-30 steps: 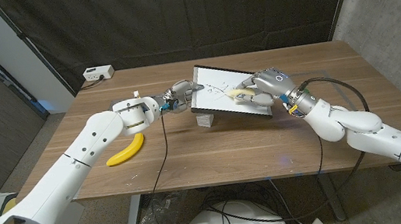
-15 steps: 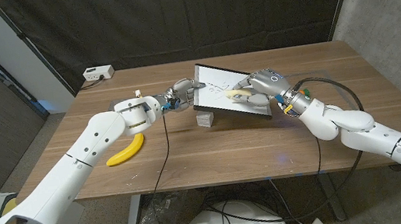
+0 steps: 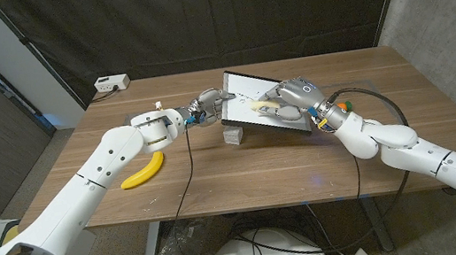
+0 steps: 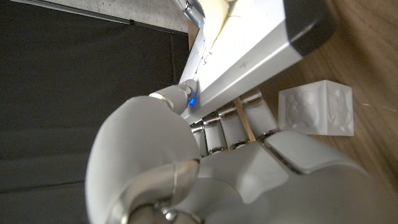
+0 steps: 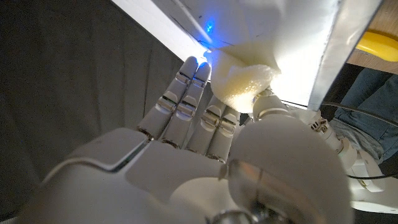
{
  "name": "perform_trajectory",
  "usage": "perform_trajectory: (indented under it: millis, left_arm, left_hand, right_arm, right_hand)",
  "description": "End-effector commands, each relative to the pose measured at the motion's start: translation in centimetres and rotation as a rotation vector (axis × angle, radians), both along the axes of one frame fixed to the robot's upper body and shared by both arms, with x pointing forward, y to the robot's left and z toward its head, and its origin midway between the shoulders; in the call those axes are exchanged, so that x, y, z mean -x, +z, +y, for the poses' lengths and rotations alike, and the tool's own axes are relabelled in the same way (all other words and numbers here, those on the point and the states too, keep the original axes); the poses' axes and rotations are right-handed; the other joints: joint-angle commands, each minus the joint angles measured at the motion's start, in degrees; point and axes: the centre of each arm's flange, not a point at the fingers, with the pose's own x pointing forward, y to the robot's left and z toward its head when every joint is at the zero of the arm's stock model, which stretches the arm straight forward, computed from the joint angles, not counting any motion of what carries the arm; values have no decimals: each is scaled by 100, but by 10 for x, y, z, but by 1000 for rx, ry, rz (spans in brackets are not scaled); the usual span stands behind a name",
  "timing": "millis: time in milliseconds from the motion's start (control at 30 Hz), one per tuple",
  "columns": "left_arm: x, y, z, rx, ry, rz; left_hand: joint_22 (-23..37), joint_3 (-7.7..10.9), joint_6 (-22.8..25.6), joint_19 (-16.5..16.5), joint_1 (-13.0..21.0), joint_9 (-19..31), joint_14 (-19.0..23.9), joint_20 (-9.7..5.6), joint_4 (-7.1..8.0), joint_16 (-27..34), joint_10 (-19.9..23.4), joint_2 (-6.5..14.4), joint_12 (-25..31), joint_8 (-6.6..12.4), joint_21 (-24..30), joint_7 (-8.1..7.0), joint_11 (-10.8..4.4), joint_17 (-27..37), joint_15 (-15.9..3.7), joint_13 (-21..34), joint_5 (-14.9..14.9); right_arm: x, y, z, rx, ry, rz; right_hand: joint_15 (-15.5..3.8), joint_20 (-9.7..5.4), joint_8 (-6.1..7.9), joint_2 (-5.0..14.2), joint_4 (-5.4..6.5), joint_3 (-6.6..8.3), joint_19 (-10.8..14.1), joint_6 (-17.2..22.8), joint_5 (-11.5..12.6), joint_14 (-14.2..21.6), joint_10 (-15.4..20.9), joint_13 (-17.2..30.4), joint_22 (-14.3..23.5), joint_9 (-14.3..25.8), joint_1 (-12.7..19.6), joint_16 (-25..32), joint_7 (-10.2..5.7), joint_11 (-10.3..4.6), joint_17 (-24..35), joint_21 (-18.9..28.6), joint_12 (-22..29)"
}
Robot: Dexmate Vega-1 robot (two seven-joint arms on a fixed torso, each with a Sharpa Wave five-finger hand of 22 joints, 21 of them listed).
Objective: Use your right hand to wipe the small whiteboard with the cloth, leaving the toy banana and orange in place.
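Nearest the robot on the wooden table (image 3: 244, 174) lies the toy banana (image 3: 144, 172), well apart from the work and so safe to leave where it is. Just beyond it, in the middle of the table, a small white cube (image 3: 232, 134) sits beside the near edge of the small whiteboard (image 3: 247, 104). The board stands tilted with its far edge raised, and the left hand (image 3: 204, 106) grips its left edge, fingers (image 4: 233, 121) curled under the frame in the left wrist view, apparently to steady it against the wiping force. The right hand (image 3: 288, 97) lies over the board's face with the pale cloth (image 3: 264, 105) beneath it; in the right wrist view its fingers (image 5: 186, 106) are stretched out close together and the cloth (image 5: 244, 83) is pinned between hand and white surface. Faint marks show on the board ahead of the cloth, so the wipe looks unfinished. A spot of orange (image 3: 351, 105) peeks out just behind the right forearm, probably the toy orange. Far back sits a white power strip (image 3: 112, 84).
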Motion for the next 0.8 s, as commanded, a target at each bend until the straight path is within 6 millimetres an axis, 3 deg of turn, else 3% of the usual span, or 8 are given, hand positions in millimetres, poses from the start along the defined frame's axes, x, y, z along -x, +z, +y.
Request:
perform_trajectory:
  millis: [33,433,600,800]
  left_arm:
    - [-2,1,-2,-3,-20,2]
    - [-3,3,-4,-15,-32,3]
    - [-1,2,-2,-9,-23,3]
    - [0,1,3,-1,-12,1]
  left_hand:
    - [17,90,194,49,13,12,60,4,37,28,32,29,8,-10,36,200,-20,26,-23,12,18]
    - [18,105,199,45,-2,12,69,1,34,29,36,28,8,-10,33,199,-8,26,-16,13,16]
    - [18,112,202,42,-9,12,64,2,33,27,42,28,10,-10,32,199,2,26,-17,14,15]
    - [19,119,203,49,-17,13,60,2,32,25,42,29,9,-11,34,207,-15,27,-16,14,14]
  right_arm:
    - [-1,10,10,-14,34,-26]
    - [-11,25,25,6,38,-42]
    - [-23,30,11,-10,-22,-29]
    - [-25,20,-10,-16,-83,-5]
  right_hand:
    - [-466,-303,0,66,33,-4,-21,366,52,-6,-9,12,29,16,27,7,-354,-13,-1,10,-13]
    - [-462,-302,-11,70,36,-6,-32,372,54,5,-9,13,31,17,21,17,-354,-12,-2,17,-20]
    - [-462,-306,-16,73,37,-6,-38,372,54,8,-9,14,31,17,19,19,-354,-13,-2,19,-23]
    - [-464,-297,-22,74,37,-6,-41,376,55,8,-9,15,32,18,18,20,-354,-12,-3,24,-27]
